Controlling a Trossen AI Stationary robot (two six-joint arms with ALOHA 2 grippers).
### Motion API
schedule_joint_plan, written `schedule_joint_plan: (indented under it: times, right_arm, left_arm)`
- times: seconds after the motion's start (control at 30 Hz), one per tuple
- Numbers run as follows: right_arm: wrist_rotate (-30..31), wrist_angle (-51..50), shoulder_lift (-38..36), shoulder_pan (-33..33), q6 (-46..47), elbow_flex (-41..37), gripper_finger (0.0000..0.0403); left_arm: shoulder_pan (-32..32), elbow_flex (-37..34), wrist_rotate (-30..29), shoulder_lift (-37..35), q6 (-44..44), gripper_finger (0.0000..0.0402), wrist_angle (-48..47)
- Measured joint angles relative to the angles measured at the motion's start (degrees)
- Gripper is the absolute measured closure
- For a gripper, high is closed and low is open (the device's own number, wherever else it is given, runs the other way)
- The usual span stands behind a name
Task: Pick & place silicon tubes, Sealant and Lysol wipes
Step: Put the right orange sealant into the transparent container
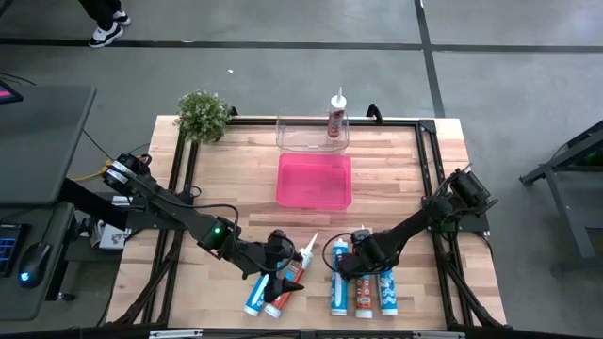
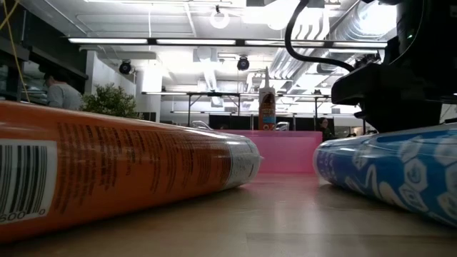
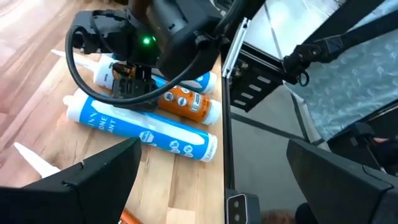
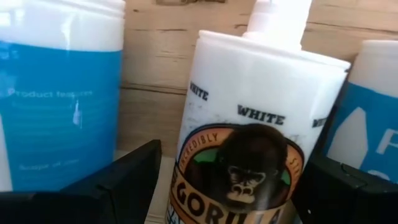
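The right gripper (image 1: 357, 268) is seen low over the front of the table (image 1: 396, 188), its jaws spread wide on either side of the white Gorilla sealant tube (image 4: 239, 143) and not yet pressed against it; nothing is held. In the right wrist view that tube lies directly between the two dark fingers (image 4: 118, 180), its nozzle pointing away from the camera, so the long axis of the tube runs straight ahead of the jaws and the jaws straddle its width. A blue tube (image 4: 59, 99) lies just beside it on one flank and another blue tube (image 4: 367, 118) on the other, both close enough that the fingers would have to slip into narrow gaps.

The left gripper (image 1: 279, 252) is held over the other group of tubes at the front left, jaws fully open and empty. An orange tube (image 1: 287, 287) and a blue silicone tube (image 1: 256, 294) lie just below it, slanted toward the table's front edge.

Farther out, the pink tray (image 1: 315, 181) sits at the table's middle, and behind it the clear bin (image 1: 311, 134) already has one tube standing upright (image 1: 335, 118) in it. A small potted plant (image 1: 203, 115) stands at the back left corner.

The right arm is judged the nearer one to the Gorilla tube, and a plain closing of its jaws across the tube's width appears to be what the grasp turns on.
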Motion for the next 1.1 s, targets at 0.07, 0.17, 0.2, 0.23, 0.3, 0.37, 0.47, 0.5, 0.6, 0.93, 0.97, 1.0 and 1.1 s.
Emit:
schedule_joint_plan:
  times: [0.07, 0.17, 0.2, 0.23, 0.3, 0.37, 0.47, 0.5, 0.6, 0.93, 0.97, 1.0, 1.1]
  right_arm:
    - [0.11, -0.03, 0.01, 0.0, 0.33, 0.0, 0.0094]
    - [0.26, -0.3, 0.05, 0.0, 0.57, 0.0, 0.0094]
    - [0.32, -0.46, 0.05, 0.0, 0.84, 0.0, 0.0094]
    - [0.36, -0.57, 0.05, 0.0, 1.05, 0.0, 0.0094]
    - [0.43, -0.73, 0.07, -0.02, 1.17, 0.0, 0.0094]
    - [0.59, -0.77, 0.1, -0.02, 1.24, 0.0, 0.0094]
    - [0.65, -0.92, 0.1, -0.02, 1.25, -0.06, 0.0103]
    - [0.64, -0.96, 0.1, -0.02, 1.27, -0.07, 0.0109]
    - [0.29, -1.1, 0.1, -0.02, 1.28, -0.11, 0.0136]
    - [0.19, -1.16, 0.12, -0.02, 0.78, -0.11, 0.0195]
    - [0.15, -1.16, 0.12, -0.02, 0.74, -0.13, 0.0195]
    - [0.11, -1.16, 0.12, -0.02, 0.62, -0.13, 0.0195]
    - [-0.17, -1.05, 0.14, -0.04, -0.2, -0.13, 0.0196]
  left_arm:
    - [0.0, 0.01, -0.35, 0.0, -0.02, 0.0005, -0.01]
    - [0.0, 0.0, -0.39, 0.0, -0.12, 0.0005, 0.01]
    - [0.0, 0.01, -0.43, 0.0, -0.21, 0.0005, 0.01]
    - [0.0, 0.01, -0.51, 0.0, -0.23, 0.0005, 0.02]
    - [0.0, 0.01, -0.53, 0.0, -0.24, 0.0005, 0.02]
    - [0.0, 0.01, -0.53, 0.0, -0.22, 0.0005, 0.03]
    - [0.0, 0.0, -0.53, 0.0, -0.24, 0.0005, 0.01]
    - [0.0, 0.01, -0.53, 0.0, -0.24, 0.0005, 0.01]
    - [0.0, 0.01, -0.51, 0.0, -0.21, 0.0005, 0.01]
    - [0.0, 0.01, -0.5, 0.01, -0.02, 0.0005, -0.72]
    - [0.0, 0.01, -0.5, 0.02, -0.02, 0.0005, -0.85]
    - [0.0, 0.01, -0.5, 0.02, -0.02, 0.0005, -1.07]
    - [0.0, 0.01, -0.48, 0.02, -0.02, 0.0005, -1.75]
